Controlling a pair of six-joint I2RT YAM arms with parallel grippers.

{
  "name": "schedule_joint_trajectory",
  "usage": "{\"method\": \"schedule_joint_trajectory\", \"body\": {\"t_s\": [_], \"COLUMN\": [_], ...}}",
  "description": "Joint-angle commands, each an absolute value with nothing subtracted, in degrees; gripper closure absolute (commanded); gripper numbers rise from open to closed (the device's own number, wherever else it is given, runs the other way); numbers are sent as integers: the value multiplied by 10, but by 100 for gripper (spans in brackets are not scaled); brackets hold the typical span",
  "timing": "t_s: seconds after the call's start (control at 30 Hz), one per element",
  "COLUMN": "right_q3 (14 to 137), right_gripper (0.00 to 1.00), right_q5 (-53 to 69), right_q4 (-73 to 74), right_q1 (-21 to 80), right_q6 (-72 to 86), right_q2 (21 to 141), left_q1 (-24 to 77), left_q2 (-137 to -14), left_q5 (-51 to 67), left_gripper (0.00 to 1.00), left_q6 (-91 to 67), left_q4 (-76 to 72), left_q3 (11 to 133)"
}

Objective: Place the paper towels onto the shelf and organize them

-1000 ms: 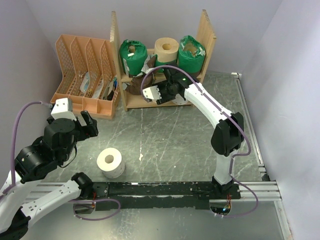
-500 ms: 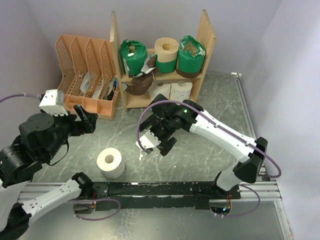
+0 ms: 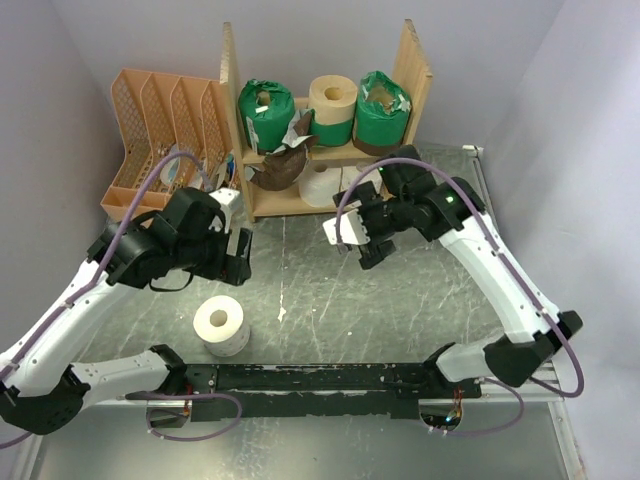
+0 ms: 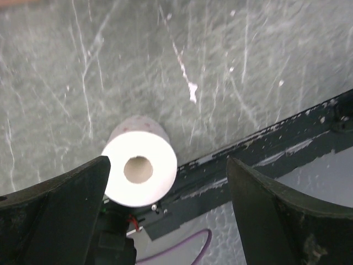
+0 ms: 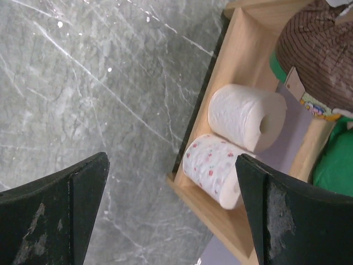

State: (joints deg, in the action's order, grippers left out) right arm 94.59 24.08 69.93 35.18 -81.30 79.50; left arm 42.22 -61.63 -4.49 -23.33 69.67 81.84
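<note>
one white roll (image 3: 221, 322) stands apart from the wooden shelf (image 3: 413, 68) holding other rolls (image 3: 333, 97)

White links (image 3: 505, 275), black joints (image 3: 160, 250), looping purple cables (image 3: 346, 193), scuffed black fingers (image 5: 44, 215)

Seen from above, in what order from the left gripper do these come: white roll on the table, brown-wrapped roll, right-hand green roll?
1. White roll, on the table beside the left gripper.
2. Brown-wrapped roll, left part of the shelf.
3. Right-hand green roll, upper board, right end.
</note>
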Motion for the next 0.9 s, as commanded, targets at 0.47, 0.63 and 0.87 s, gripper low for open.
{"method": "schedule_joint_trajectory", "body": {"t_s": [0.47, 0.63, 0.87], "right_q3": [764, 750, 742], "right_gripper": [0, 0, 0], "right_q5": [171, 173, 174], "right_q4": [713, 695, 685], "right_q1": [310, 304, 294], "right_q6": [-745, -738, -735], "right_q2": [645, 639, 636], "left_q1": [424, 450, 501], "left_q2": [-483, -506, -559], "left_q5": [118, 70, -30], "left_gripper": [2, 2, 2], "left_q6": [-261, -253, -310], "left_q4": [733, 739, 738], "left_q3": [661, 638, 626]}}
